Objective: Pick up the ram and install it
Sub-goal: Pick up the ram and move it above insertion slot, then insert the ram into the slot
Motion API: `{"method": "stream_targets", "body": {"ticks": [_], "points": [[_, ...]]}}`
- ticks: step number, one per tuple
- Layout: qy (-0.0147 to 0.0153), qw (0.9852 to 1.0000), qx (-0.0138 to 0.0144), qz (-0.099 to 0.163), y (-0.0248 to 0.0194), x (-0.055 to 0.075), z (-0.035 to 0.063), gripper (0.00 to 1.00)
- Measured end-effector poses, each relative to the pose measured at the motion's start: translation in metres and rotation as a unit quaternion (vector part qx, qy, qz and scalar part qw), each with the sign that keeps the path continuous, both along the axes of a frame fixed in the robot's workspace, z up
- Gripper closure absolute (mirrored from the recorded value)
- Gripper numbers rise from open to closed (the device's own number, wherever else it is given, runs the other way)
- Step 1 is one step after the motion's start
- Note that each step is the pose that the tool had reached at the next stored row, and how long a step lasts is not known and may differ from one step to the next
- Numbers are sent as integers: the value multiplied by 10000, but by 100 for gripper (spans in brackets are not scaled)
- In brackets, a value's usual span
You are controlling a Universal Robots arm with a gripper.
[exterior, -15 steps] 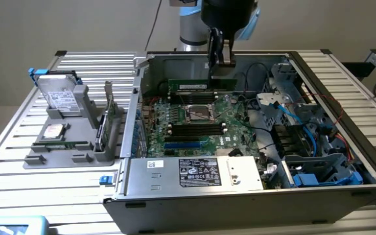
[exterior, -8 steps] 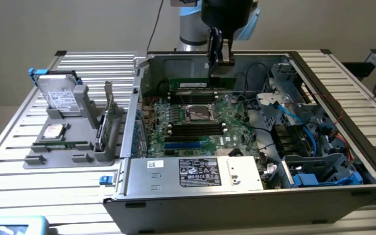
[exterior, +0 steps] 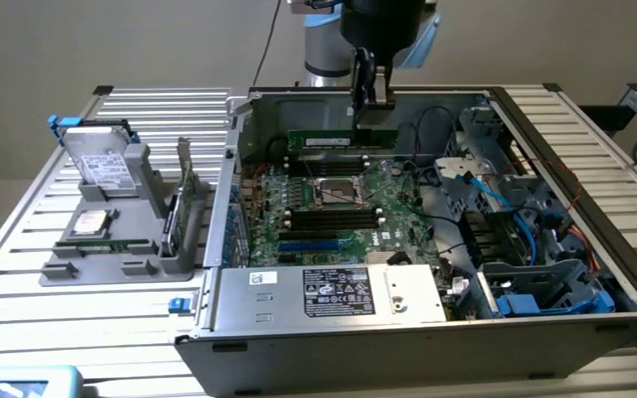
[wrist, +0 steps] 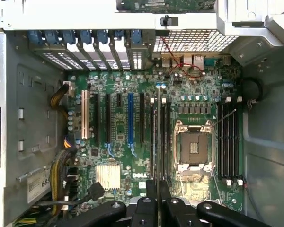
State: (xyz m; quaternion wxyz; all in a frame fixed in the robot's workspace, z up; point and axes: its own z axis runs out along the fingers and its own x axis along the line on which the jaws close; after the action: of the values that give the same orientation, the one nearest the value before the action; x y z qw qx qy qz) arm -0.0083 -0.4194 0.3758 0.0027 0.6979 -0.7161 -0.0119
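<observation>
The pincer [exterior: 371,106] hangs inside the open computer case [exterior: 202,327], its 2 fingers pressed together on the ram [exterior: 341,138]. The green stick sits directly under the fingertips, held by its upper edge near the middle, with its long side level and most of it reaching out toward the exterior view's left of the pincer.

From the wrist, the ram [wrist: 158,137] is seen edge-on as a thin line running straight out from the pincer [wrist: 157,191]. It lines up over a bank of black memory slots [wrist: 164,142] on the motherboard [wrist: 118,127] below. I cannot tell whether its lower edge touches a slot. The processor socket [wrist: 194,147] lies just beside that line, and a 2nd bank of slots [wrist: 227,142] lies past the socket.

The power supply [exterior: 330,292] is at the near end of the case, well apart from the pincer. Out on the slatted surface [exterior: 31,332], far to the exterior view's left of the pincer, a grey holder [exterior: 119,265] carries a hard drive [exterior: 103,162] and an upright expansion card [exterior: 186,186].
</observation>
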Motion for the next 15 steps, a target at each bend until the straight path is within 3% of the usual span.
{"method": "stream_targets", "body": {"ticks": [4,11,15], "points": [[0,10000,-5,0,80,0,-9,86],[0,10000,-3,0,87,0,-15,86],[0,10000,-4,0,95,0,-67,86]]}}
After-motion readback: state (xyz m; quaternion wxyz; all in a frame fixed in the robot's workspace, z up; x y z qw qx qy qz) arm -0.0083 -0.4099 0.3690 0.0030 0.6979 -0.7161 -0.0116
